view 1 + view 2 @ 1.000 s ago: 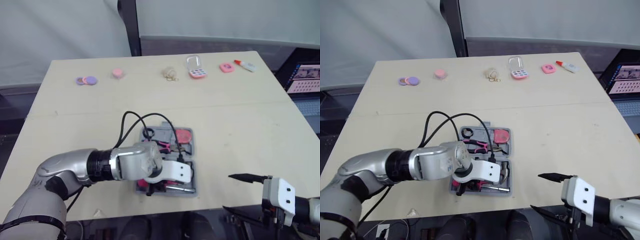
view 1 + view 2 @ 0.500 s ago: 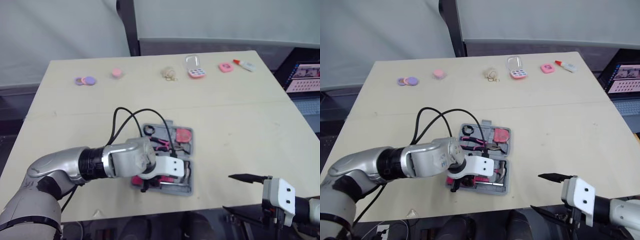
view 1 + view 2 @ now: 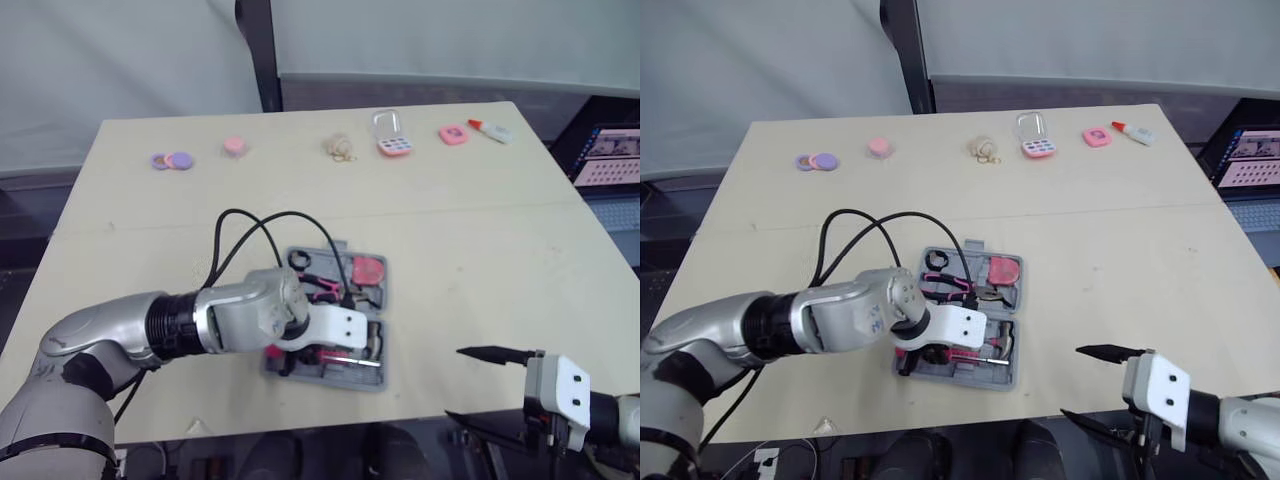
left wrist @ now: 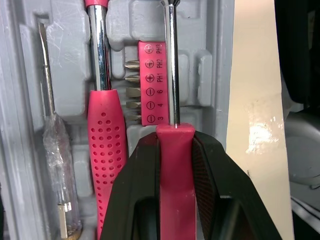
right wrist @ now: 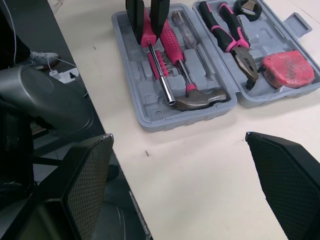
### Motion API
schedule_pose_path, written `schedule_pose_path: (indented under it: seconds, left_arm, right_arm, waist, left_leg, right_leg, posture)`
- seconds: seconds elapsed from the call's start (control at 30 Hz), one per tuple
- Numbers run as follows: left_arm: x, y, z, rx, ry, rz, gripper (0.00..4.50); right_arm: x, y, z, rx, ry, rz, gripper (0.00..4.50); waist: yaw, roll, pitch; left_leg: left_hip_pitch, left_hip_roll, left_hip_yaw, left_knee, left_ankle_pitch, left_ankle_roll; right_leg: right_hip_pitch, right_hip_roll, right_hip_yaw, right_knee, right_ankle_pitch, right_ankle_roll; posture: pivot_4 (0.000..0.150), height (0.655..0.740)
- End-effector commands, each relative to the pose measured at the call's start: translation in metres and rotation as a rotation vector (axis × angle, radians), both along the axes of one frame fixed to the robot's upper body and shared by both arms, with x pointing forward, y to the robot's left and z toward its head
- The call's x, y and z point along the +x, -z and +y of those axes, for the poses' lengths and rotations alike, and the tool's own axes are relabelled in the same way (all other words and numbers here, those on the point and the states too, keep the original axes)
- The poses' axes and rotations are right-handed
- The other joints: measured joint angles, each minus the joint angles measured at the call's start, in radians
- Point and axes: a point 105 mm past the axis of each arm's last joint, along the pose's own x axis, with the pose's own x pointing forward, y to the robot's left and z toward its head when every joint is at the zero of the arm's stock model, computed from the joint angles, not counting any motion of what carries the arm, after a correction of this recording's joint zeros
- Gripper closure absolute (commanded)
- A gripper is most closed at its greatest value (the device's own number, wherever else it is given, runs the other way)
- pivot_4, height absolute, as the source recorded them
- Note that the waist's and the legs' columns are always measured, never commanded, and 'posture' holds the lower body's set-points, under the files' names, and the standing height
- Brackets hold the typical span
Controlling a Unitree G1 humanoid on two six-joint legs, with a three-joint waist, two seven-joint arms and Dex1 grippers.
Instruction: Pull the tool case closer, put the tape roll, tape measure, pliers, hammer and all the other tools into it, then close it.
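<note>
An open tool case lies by the tabletop's near edge, holding pliers, tape measure, tape roll and hammer. The left wrist view reveals a strip of bits beside the pink screwdriver, which the left pincer clenches low over the case's near half. The right pincer hangs released, off the near right edge.

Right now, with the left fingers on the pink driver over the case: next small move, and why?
Probably ease the driver straight down into the case before letting go. The left fingers are shut on its pink handle, and its shaft runs along the bit strip beside the hammer; I can't tell whether it is seated. Pliers, tape measure and tape roll are already in.
</note>
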Motion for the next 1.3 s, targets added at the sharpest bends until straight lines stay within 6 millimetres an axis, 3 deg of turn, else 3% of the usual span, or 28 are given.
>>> schedule_pose_path:
  seconds: [0.03,1.2,1.3]
  left_arm:
    - [-0.009,-0.003,-0.006,-0.011,0.073,0.001,3.99]
    - [-0.008,0.010,-0.003,0.042,0.027,0.041,3.99]
    - [-0.006,0.008,-0.005,0.034,0.001,0.050,2.70]
  right_arm:
    - [-0.001,-0.004,0.004,0.013,-0.009,-0.022,0.00]
    - [-0.004,-0.003,0.004,0.010,0.000,-0.017,0.00]
    - [-0.004,-0.004,0.004,0.010,0.001,-0.019,0.00]
  waist:
    - [-0.001,0.000,0.000]
    - [-0.001,0.000,0.000]
    - [0.000,0.000,0.000]
  left_leg:
    - [0.000,0.000,0.000,0.000,0.000,0.000]
    - [0.000,0.000,0.000,0.000,0.000,0.000]
    - [0.000,0.000,0.000,0.000,0.000,0.000]
  right_leg:
    - [0.000,0.000,0.000,0.000,0.000,0.000]
    - [0.000,0.000,0.000,0.000,0.000,0.000]
    - [0.000,0.000,0.000,0.000,0.000,0.000]
  posture:
    - [0.150,0.7400]
    - [0.150,0.7400]
    - [0.150,0.7400]
